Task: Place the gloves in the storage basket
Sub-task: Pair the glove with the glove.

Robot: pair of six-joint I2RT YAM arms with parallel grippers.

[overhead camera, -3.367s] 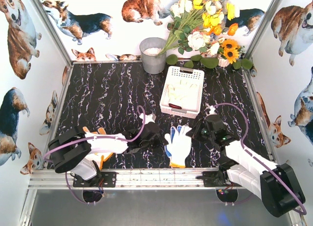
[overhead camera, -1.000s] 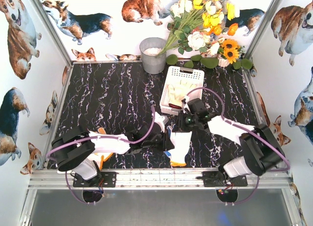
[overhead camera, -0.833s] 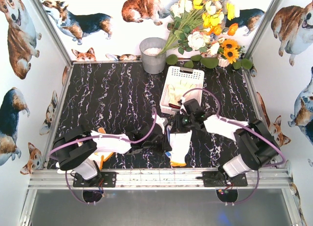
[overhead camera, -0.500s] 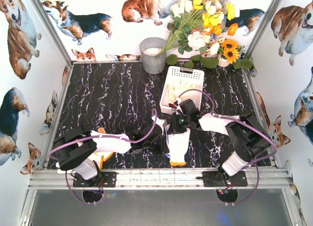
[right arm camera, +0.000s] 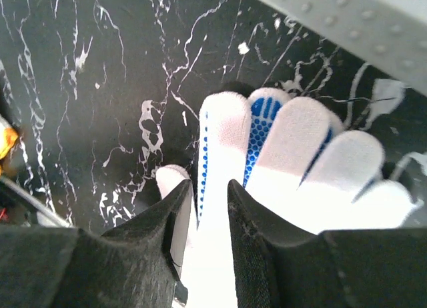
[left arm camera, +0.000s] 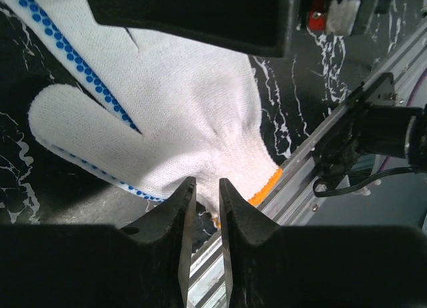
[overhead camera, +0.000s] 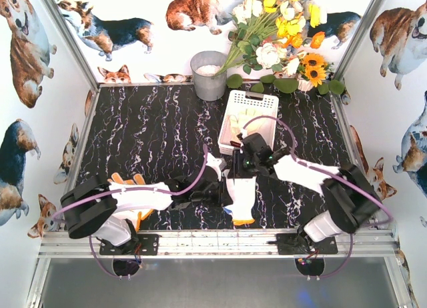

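Observation:
A white glove with blue dots and an orange cuff (overhead camera: pixel 241 200) lies between the arms, in front of the white slotted basket (overhead camera: pixel 227 125). My left gripper (overhead camera: pixel 223 193) is nearly shut just above the glove's edge near the cuff (left arm camera: pixel 205 183); the palm fills the left wrist view (left arm camera: pixel 193 115). My right gripper (overhead camera: pixel 239 167) is opening over one of the glove's fingers (right arm camera: pixel 210 188), and the other glove fingers (right arm camera: pixel 300 141) spread beyond it. Pale gloves (overhead camera: pixel 250 125) lie in the basket. An orange-yellow glove (overhead camera: pixel 124 181) lies by my left arm. The basket's wall shows in the right wrist view (right arm camera: pixel 347 15).
A grey metal bucket (overhead camera: pixel 209 75) stands at the back, left of the basket. A bunch of flowers (overhead camera: pixel 280 35) fills the back right corner. An aluminium rail (overhead camera: pixel 200 243) runs along the near edge, close to the cuff (left arm camera: pixel 320 161).
My right gripper moved a little left over the glove's fingers and began to open. My left arm shifted, baring more of the orange-yellow glove. The glove looks narrower.

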